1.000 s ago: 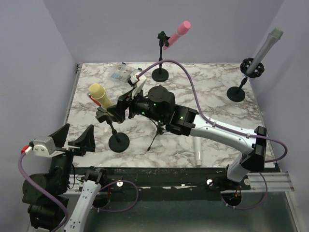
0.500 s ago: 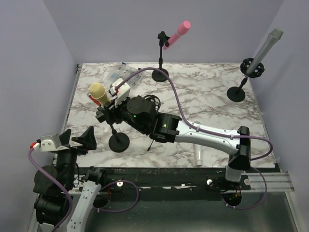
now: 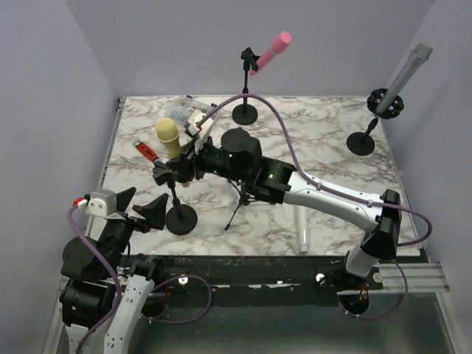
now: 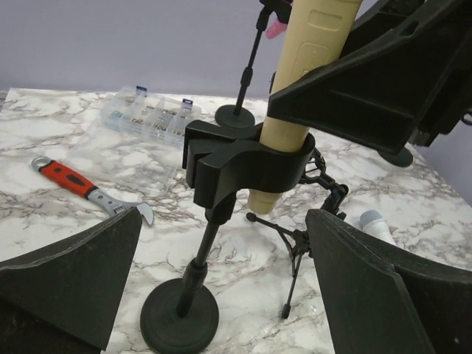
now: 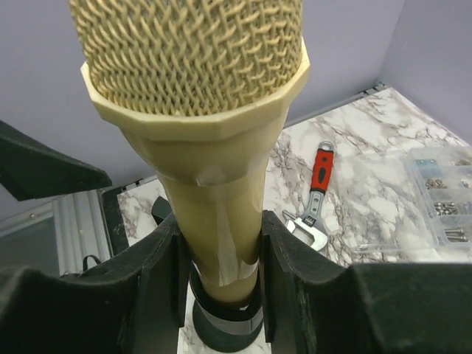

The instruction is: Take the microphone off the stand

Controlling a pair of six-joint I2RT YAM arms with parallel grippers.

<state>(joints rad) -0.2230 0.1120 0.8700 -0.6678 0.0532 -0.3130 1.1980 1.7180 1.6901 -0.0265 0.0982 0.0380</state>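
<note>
Both fingers of right end effector (image 5: 221, 240) clenched on cream mesh-headed plastic microphone (image 5: 210, 169), long axis upright, black stand clip (image 4: 243, 158) just beneath; released left end effector (image 3: 141, 203) farther off.

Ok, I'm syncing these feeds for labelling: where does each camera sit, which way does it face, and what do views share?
Top external: above and behind the bases, looking down on the table; left arm and right arm show.
Left wrist: low at the table's near left, facing the stand; its open jaws fill the bottom corners.
Right wrist: tight on the microphone, facing the left wall; its jaws flank the body.
Shared: all three show the microphone and wrench.
</note>
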